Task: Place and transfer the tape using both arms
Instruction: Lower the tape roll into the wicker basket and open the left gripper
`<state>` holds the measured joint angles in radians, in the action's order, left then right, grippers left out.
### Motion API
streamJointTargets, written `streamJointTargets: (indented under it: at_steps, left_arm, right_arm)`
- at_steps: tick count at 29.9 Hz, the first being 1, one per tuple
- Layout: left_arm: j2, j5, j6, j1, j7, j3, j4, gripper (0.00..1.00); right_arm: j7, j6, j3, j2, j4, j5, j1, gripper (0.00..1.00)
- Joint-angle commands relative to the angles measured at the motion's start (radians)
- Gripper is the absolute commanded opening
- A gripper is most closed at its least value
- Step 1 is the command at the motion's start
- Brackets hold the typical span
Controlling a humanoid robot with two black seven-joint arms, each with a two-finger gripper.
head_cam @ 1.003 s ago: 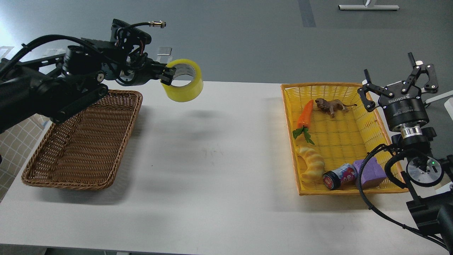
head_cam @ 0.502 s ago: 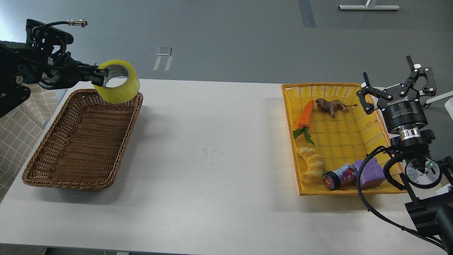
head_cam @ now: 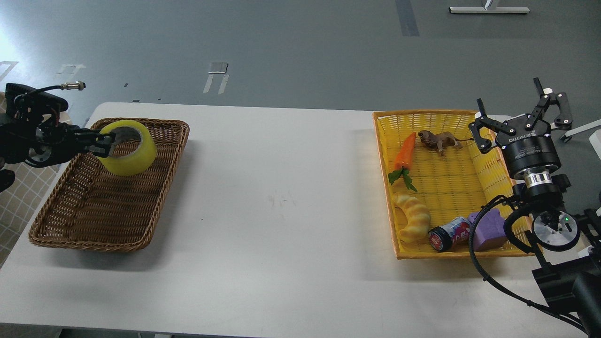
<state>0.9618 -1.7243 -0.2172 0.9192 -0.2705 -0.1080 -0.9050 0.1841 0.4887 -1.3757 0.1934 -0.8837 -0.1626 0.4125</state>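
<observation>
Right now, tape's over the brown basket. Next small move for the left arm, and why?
Probably lower a little, then open. The left gripper is shut on the tape, which sits over the far end of the brown basket, inside its rim, though I can't tell if it touches the weave. The right gripper is open, clear over by the yellow basket.

Single head view, down onto table point(head_cam: 291, 197)
</observation>
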Motion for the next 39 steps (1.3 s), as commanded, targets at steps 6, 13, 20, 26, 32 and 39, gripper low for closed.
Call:
streamJointTargets:
  at_steps: [6,13,20,26,32,39]
  left_arm:
    - [-0.014,0.012,0.009,-0.075,-0.006,-0.002,0.04,0.0]
    - [-0.048,0.018,0.065,-0.108,-0.039,0.001,0.135,0.0]
    - [-0.049,0.04,0.068,-0.128,-0.041,-0.001,0.135,0.0]
    - [-0.051,0.075,0.068,-0.129,-0.041,0.001,0.135,0.0]
    - [-0.052,0.077,0.068,-0.128,-0.041,0.001,0.135,0.0]
    - [-0.052,0.077,0.068,-0.128,-0.039,-0.001,0.135,0.32]
  right_arm:
    - [0.0,0.0,0.0,0.0,0.002,0.0,0.0,1.0]
    - [0.0,0.0,0.0,0.0,0.002,0.0,-0.003,1.0]
    - [0.0,0.0,0.003,-0.008,0.0,0.0,-0.003,1.0]
    - [0.0,0.0,0.003,-0.011,0.002,-0.002,-0.003,1.0]
    - [0.0,0.0,0.003,-0.009,0.002,0.0,-0.004,1.0]
    - [0.0,0.0,0.0,-0.009,0.002,-0.002,-0.004,1.0]
